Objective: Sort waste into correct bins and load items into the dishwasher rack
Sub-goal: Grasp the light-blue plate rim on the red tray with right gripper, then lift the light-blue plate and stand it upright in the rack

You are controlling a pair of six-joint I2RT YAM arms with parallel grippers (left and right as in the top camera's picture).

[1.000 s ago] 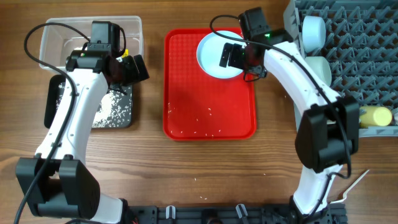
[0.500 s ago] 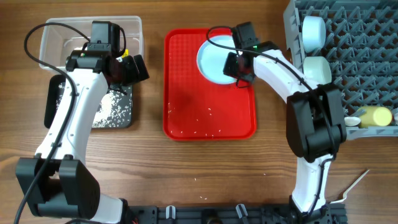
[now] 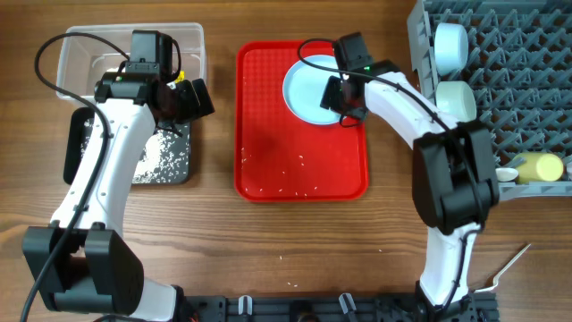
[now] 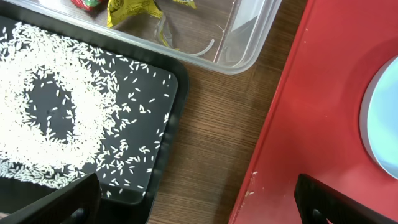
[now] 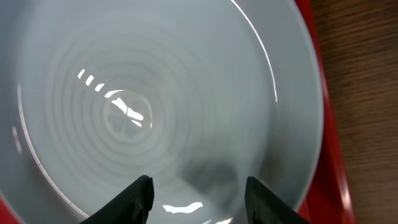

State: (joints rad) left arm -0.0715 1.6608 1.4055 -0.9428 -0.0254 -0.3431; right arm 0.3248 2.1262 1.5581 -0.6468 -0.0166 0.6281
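A pale blue bowl [image 3: 307, 85] [image 5: 155, 106] sits at the back right of the flat red tray [image 3: 286, 152]. My right gripper [image 3: 339, 95] [image 5: 202, 199] hovers over the bowl's near-right side, jaws partly open, both fingertips above the bowl's inside with only its smooth surface between them. My left gripper [image 3: 193, 98] [image 4: 199, 205] is wide open and empty above the wood between the black bin [image 3: 170, 165] [image 4: 171, 112] and the tray. Rice grains [image 4: 56, 118] cover the black bin. Yellow [image 4: 130, 9] and red wrappers lie in the clear bin [image 3: 192, 45]. Loose grains [image 3: 290, 183] dot the tray.
The grey dishwasher rack [image 3: 509, 72] at the right holds a white cup [image 3: 450, 45], a pale round dish [image 3: 456, 100], a yellow cup [image 3: 541, 166] and a white spoon [image 3: 505, 174]. A fork [image 3: 509, 264] lies on the wood at the bottom right.
My right gripper has moved lower over the bowl and its jaws have narrowed. The left arm has not moved.
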